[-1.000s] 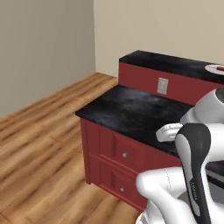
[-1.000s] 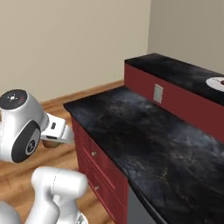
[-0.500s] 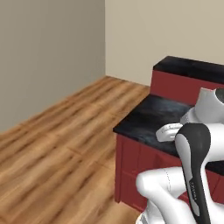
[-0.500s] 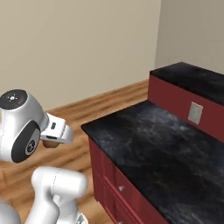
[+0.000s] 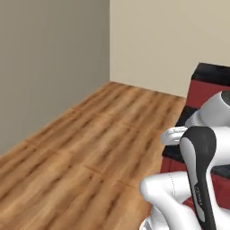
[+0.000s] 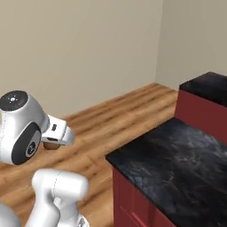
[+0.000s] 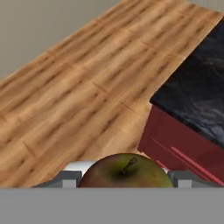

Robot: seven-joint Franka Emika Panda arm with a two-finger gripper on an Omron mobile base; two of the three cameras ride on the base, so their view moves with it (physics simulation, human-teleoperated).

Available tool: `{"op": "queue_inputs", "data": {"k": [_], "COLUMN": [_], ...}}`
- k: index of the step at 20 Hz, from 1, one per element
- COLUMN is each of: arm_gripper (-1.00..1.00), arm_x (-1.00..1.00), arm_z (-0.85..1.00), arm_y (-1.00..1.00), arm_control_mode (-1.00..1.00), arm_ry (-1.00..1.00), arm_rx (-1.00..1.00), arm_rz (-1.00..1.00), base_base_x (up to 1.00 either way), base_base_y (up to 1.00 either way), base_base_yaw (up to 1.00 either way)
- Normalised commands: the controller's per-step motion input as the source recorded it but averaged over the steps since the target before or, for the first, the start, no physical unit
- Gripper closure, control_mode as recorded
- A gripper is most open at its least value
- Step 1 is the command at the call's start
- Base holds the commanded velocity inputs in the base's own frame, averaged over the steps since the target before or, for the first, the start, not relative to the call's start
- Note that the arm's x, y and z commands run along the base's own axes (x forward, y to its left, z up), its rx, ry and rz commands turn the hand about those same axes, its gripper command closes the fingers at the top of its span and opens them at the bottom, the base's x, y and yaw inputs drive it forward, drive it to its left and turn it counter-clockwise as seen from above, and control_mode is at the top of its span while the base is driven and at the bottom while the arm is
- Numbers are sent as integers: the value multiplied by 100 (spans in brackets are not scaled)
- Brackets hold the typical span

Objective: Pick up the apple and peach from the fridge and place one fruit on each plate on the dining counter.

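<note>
My gripper (image 7: pixel 124 180) is shut on the apple (image 7: pixel 124 172), a red-green fruit with its stem facing the hand camera. A grey fingertip (image 7: pixel 65 179) stands at each side of it. In the right base view the apple (image 6: pixel 52 145) hangs under the gripper (image 6: pixel 55 135), held high over the wooden floor, left of the counters. A raised black end of the dining counter (image 6: pixel 206 86) shows at the right edge, and it appears again in the left base view as the dining counter (image 5: pixel 214 72). The peach, the plates and the fridge are out of view.
A lower black marbled counter (image 6: pixel 177 164) on dark red drawers (image 7: pixel 179 148) stands to the right of the arm. Wooden floor (image 5: pixel 90 148) stretches left toward beige walls (image 5: pixel 54 63) that meet in a corner.
The whole picture has shifted: the base has turned, so the counters slid to the right and the plate left the view. The grip on the apple is unchanged.
</note>
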Motion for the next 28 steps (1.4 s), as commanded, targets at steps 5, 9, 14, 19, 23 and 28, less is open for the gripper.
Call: {"op": "queue_inputs", "data": {"k": [5, 9, 14, 19, 23, 28], "arm_gripper": [100, 100, 100, 100, 100, 100], "arm_x": [0, 0, 0, 0, 0, 0], "arm_z": [0, 0, 0, 0, 0, 0], "arm_y": [0, 0, 0, 0, 0, 0], "arm_control_mode": [100, 100, 100, 100, 100, 100], "arm_ry": [0, 0, 0, 0, 0, 0], "arm_rx": [0, 0, 0, 0, 0, 0], "arm_rz": [0, 0, 0, 0, 0, 0], "base_base_x": [92, 100, 100, 100, 100, 100], "base_base_y": [100, 100, 88, 100, 99, 98], "base_base_yaw": [-28, -48, -62, -53, -55, -48]}}
